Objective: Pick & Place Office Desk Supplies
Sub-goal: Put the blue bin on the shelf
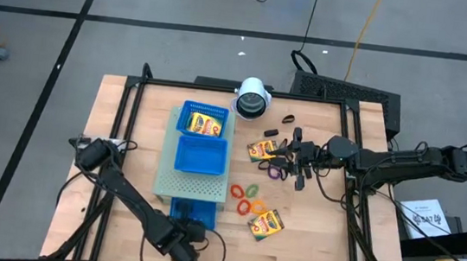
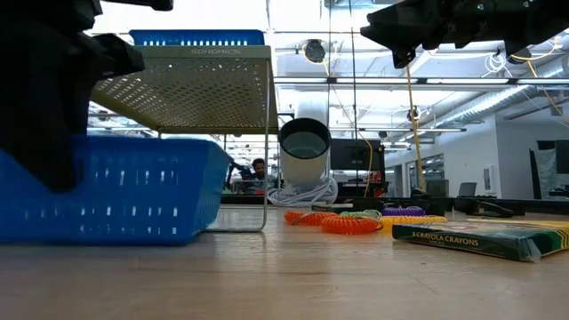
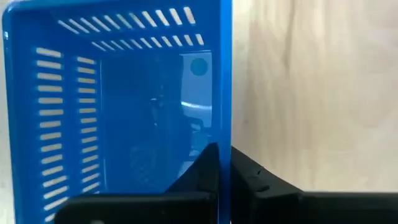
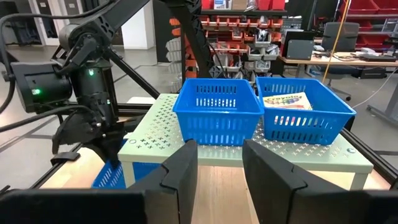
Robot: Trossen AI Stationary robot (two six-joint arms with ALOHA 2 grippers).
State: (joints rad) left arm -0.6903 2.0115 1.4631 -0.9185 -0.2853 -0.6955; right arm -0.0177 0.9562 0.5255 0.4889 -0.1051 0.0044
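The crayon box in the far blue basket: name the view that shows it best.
The high view: the crayon box lies face up in the basket, seen from straight above. The right wrist view shows only its top over the basket wall. The low and left wrist views do not show it.

place: workshop-lab | evidence: red parts bins (image 4: 261, 22), ceiling strip lights (image 2: 498, 96)

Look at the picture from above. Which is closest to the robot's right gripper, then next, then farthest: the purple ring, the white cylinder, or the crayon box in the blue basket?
From the right gripper:
1. Purple ring, right beside it.
2. White cylinder, at the table's back edge.
3. Crayon box in the blue basket, on the shelf's far side.
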